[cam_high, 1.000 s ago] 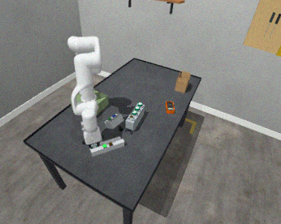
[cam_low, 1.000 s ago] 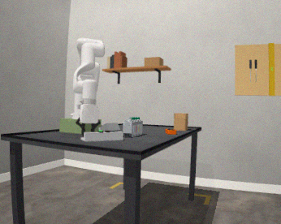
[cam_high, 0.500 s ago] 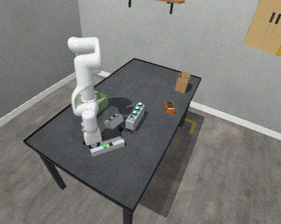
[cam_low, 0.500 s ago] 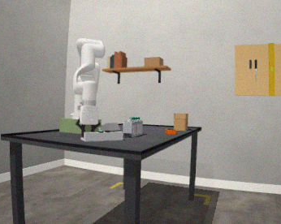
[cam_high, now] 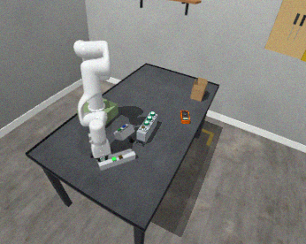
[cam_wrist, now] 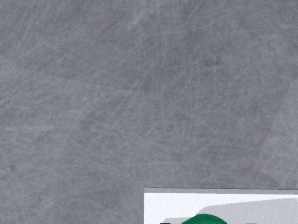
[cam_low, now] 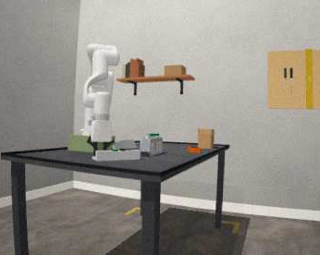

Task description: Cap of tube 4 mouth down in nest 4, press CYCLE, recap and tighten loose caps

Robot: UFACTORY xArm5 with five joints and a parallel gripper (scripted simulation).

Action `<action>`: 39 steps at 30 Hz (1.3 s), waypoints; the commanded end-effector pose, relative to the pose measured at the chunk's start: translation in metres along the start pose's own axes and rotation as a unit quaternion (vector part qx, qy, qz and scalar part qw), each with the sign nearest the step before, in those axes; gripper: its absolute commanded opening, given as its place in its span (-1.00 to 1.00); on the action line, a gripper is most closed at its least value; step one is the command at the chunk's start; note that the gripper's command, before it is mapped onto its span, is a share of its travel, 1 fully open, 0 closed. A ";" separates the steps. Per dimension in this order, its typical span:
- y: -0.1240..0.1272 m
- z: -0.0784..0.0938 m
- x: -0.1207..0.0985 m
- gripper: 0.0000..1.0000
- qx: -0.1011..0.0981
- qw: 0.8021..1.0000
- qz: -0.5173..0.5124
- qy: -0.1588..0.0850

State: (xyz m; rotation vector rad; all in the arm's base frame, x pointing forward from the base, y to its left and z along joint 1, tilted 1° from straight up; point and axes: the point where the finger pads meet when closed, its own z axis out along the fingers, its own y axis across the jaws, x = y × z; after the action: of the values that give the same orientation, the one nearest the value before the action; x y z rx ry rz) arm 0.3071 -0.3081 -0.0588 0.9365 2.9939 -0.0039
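While your gripper [cam_high: 103, 157] hovers at the cap tray's [cam_high: 123, 159] left end, its fingers are open around the green cap [cam_wrist: 201, 219].

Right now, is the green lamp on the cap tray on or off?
On. A bright green dot glows on the cap tray, beside the claw, which grips nothing yet.
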 end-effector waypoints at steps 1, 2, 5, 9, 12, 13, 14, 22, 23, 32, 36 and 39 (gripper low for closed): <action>0.000 -0.001 -0.001 -1.00 -0.006 1.000 0.000 -0.003; 0.000 -0.006 -0.001 -1.00 -0.006 1.000 0.000 -0.003; -0.001 -0.021 -0.001 -1.00 -0.006 1.000 0.000 -0.003; -0.001 -0.041 -0.001 -1.00 -0.006 1.000 0.000 -0.003; -0.001 -0.056 -0.001 -1.00 -0.006 1.000 0.000 -0.003; -0.001 -0.061 -0.001 -1.00 -0.006 1.000 0.000 -0.003; -0.001 -0.066 -0.001 -1.00 -0.006 1.000 0.000 -0.003; -0.001 -0.096 -0.001 -1.00 -0.006 1.000 0.000 -0.003; -0.001 -0.101 -0.001 -1.00 -0.006 1.000 0.000 -0.003; -0.002 -0.141 -0.001 -1.00 -0.006 1.000 0.000 -0.003; -0.002 -0.141 -0.001 -1.00 -0.006 1.000 0.000 -0.003; 0.006 -0.141 0.001 -1.00 -0.006 0.999 0.042 -0.003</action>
State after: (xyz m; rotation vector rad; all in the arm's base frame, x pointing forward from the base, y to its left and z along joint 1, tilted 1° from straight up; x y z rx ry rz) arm 0.3055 -0.3089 0.0776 0.9371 2.9934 -0.0042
